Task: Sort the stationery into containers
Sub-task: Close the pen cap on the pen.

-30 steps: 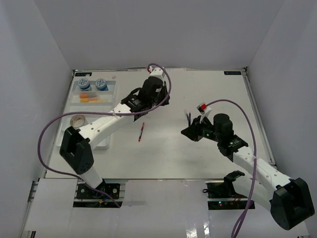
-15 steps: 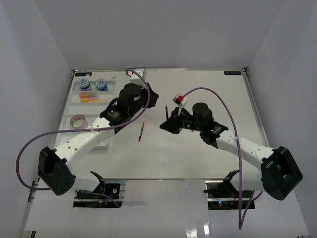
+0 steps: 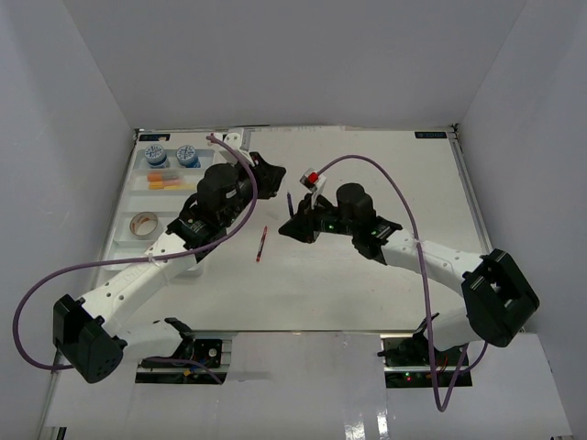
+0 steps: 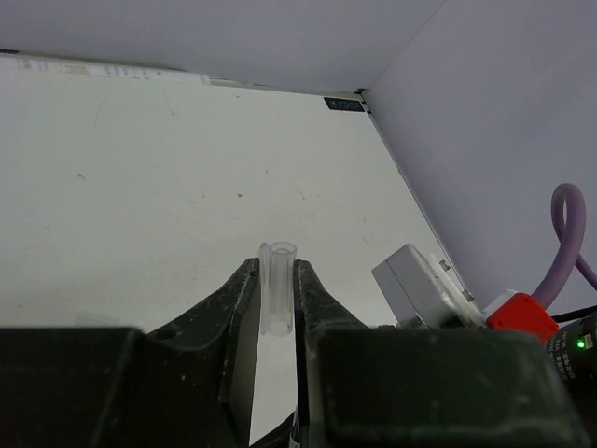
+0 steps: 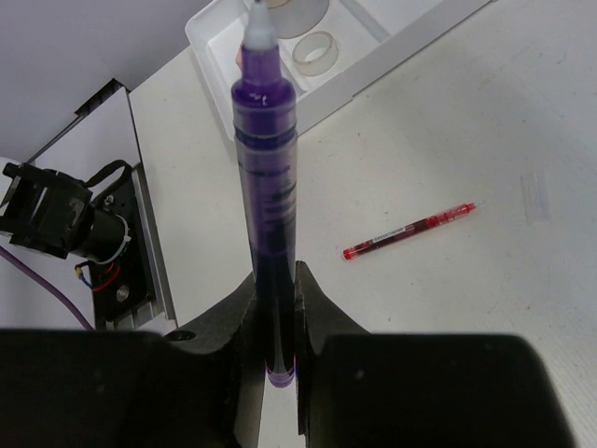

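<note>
From above, your left jaws and right jaws face each other, red pen [image 3: 261,245] just below them, tray [image 3: 126,197] off left; left wrist, jaws pinch a clear cap [image 4: 277,289]; right wrist, jaws clamp an upright purple pen [image 5: 266,187], so capping likely comes next: align tip with cap.

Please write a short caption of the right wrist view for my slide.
Right fingers clamp a purple pen; a red pen lies on the table beyond.

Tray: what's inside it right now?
In the tray: two blue-white tubs, orange and yellow highlighters, a tape roll. The left arm covers its near right part, so anything there is hidden.
</note>
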Robot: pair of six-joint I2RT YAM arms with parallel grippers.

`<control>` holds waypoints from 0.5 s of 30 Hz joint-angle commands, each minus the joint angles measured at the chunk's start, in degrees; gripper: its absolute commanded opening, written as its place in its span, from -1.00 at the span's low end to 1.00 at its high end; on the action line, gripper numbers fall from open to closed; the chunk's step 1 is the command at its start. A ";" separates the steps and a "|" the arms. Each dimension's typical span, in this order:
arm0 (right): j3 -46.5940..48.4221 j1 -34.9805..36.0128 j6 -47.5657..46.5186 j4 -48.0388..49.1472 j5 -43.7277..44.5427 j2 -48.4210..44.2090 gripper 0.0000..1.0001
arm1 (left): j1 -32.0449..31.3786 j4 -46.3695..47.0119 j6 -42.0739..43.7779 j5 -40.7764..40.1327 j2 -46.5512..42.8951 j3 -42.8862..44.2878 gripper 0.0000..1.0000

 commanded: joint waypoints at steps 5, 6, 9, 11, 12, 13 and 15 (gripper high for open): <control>3.72 0.73 -1.83 2.43 0.75 1.01 -0.85 | 0.55 3.50 -0.45 1.70 -1.96 -2.06 -1.00; 4.24 0.73 -2.01 2.26 0.75 1.10 -0.84 | 0.64 4.11 -0.45 1.96 -2.13 -2.32 -1.00; 4.86 0.82 -2.10 1.90 0.75 1.71 -0.85 | 0.64 4.99 -0.54 2.57 -2.75 -3.03 -1.00; 5.21 0.82 -2.27 1.82 1.02 2.07 -0.85 | 0.81 5.34 -0.54 2.66 -3.19 -3.38 -1.00; 5.30 0.90 -2.18 1.82 1.02 2.33 -0.85 | 0.73 5.61 -0.54 2.66 -3.36 -3.55 -1.00; 5.30 0.90 -2.18 1.82 0.93 2.42 -0.85 | 0.73 5.78 -0.54 2.66 -3.45 -3.64 -1.00; 5.39 0.90 -2.18 1.73 0.93 2.59 -0.85 | 0.73 5.79 -0.45 2.57 -3.54 -3.73 -1.00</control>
